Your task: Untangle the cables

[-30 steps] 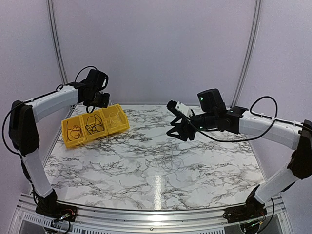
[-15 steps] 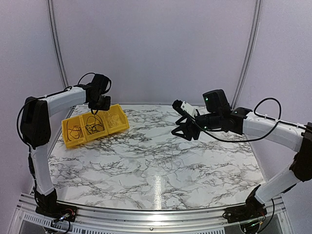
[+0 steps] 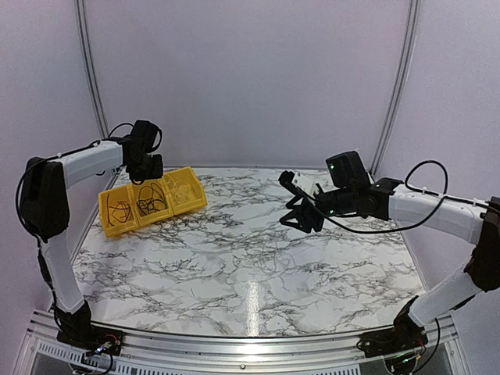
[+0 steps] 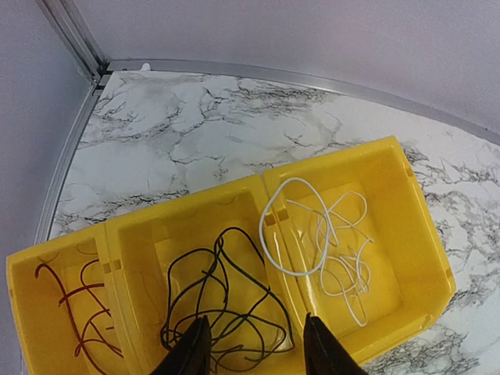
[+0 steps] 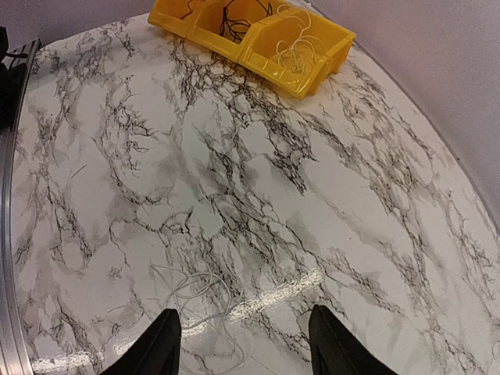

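Observation:
A yellow bin (image 4: 426, 258) with three compartments holds the sorted cables: a dark red one (image 4: 74, 312) on the left, a black one (image 4: 223, 301) in the middle, and a white one (image 4: 328, 234) on the right. My left gripper (image 4: 254, 351) hovers open above the middle compartment, nothing between its fingers. In the top view it (image 3: 148, 170) hangs over the bin's back edge. A thin pale cable (image 5: 195, 289) lies in a loose coil on the marble. My right gripper (image 5: 244, 328) hangs open above the table just right of that coil, holding nothing.
The bin (image 3: 195, 205) sits at the table's far left corner, tilted toward the middle. A metal rail (image 4: 66, 156) edges the marble table (image 3: 250, 297) on the left and back. Purple walls close in the cell. The right gripper (image 3: 301, 219) hovers over the right centre.
My left gripper went from shut to open and shifted a little left above the bin. The right arm drifted slightly right and lower, its jaws unchanged.

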Tool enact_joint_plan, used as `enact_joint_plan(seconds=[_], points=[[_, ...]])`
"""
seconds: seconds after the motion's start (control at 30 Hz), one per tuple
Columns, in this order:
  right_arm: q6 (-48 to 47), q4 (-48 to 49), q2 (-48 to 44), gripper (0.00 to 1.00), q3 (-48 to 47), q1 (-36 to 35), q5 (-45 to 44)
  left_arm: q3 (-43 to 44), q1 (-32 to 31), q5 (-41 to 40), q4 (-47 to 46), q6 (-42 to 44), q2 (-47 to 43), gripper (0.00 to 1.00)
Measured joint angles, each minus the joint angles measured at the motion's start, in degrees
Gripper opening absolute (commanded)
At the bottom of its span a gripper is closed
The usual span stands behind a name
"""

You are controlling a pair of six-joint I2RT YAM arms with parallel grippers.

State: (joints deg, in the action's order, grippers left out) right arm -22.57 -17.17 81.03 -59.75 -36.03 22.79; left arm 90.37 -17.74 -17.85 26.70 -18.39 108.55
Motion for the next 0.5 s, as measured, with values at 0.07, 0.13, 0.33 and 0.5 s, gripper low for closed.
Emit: enact_joint_plan(seconds=[0.07, 0.13, 0.33, 0.5], points=[[0.00, -0.02, 0.00, 0.57, 0.00, 0.00, 0.00, 1.95, 1.97, 2.56, 0.11, -2.16, 1.64, 0.45], [0.00, -0.02, 0.00, 0.56, 0.00, 0.00, 0.00, 4.17, 3.56, 5.44, 0.04, -3.98, 3.85, 0.46], [0.00, 0.02, -0.17, 0.56, 0.85, 0.00, -0.02, 9.73, 6.91, 14.19, -0.24, -8.61, 11.32, 0.47], [-0.04, -0.04, -0.31, 0.56, 1.70, 0.07, -0.13, 11.15, 7.93, 18.14, -0.52, -11.06, 14.08, 0.47]])
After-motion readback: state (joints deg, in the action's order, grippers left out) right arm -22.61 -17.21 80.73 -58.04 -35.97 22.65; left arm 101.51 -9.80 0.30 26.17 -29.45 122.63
